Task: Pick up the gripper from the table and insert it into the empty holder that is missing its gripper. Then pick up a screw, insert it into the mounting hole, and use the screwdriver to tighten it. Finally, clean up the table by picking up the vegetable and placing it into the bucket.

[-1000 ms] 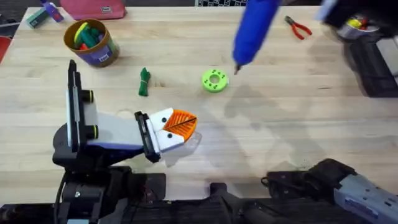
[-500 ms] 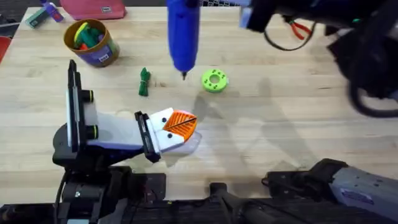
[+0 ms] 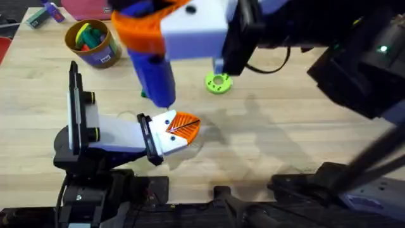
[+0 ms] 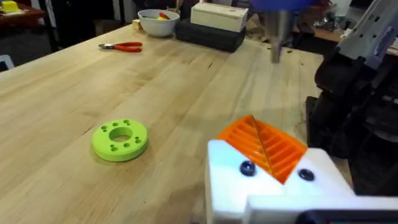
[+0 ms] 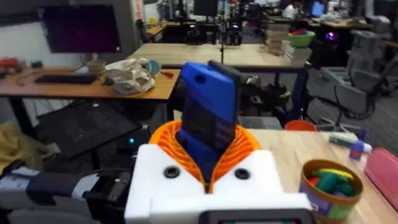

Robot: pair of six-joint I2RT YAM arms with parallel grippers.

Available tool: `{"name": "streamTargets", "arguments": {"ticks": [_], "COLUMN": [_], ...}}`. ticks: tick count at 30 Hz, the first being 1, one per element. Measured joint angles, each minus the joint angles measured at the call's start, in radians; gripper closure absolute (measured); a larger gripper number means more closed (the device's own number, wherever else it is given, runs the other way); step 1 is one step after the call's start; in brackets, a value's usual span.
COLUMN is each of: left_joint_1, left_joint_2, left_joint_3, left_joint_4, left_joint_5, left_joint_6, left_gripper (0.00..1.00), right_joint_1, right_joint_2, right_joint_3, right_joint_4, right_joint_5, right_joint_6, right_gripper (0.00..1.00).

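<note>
I have the right claw point(image 5: 208, 165) clamped on the screwdriver point(image 3: 155, 79), its orange pads pinching the blue body on both sides. In the overhead view the tool hangs roughly upright, lower end just beside the left claw point(image 3: 183, 126) near its white blocks; the tip itself I can't make out there. My judgement: I'm at the tightening step, and the driver is held vertical so the bit can drop straight into the screw.

Left claw lies low over the worktop point(image 3: 285, 133), orange pads pressed together and holding nothing. I read this as the presented fixture: kept flat and steady so the finger block faces up. Two dark round spots show on the white holder point(image 4: 273, 177) in the left wrist view; which is the mounting hole and whether a screw sits in it, I can't tell.

The screwdriver: blue, pen-shaped, squared-off top end seen from the right wrist, thin silver shaft point(image 4: 277, 37) showing in the left wrist view above the worktop.

The bucket point(image 3: 93, 42) stands at the far left corner, toys at its mouth. The vegetable is largely hidden behind the screwdriver. The lime-green disc point(image 3: 218, 83) sits apart, not involved.
</note>
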Motion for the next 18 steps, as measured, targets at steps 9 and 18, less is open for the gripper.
{"name": "streamTargets", "arguments": {"ticks": [9, 18], "left_joint_1": [0.000, 0.000], "left_joint_2": [0.000, 0.000], "left_joint_3": [0.000, 0.000], "left_joint_4": [0.000, 0.000], "left_joint_5": [0.000, 0.000], "left_joint_6": [0.000, 0.000], "left_gripper": [0.982, 0.982], "right_joint_1": [0.031, 0.043], "right_joint_2": [0.006, 0.069], "right_joint_3": [-0.027, -0.028], "right_joint_4": [0.001, 0.000], "right_joint_5": [-0.037, -0.064], "right_joint_6": [-0.084, -0.117], "right_gripper": [0.977, 0.977]}}
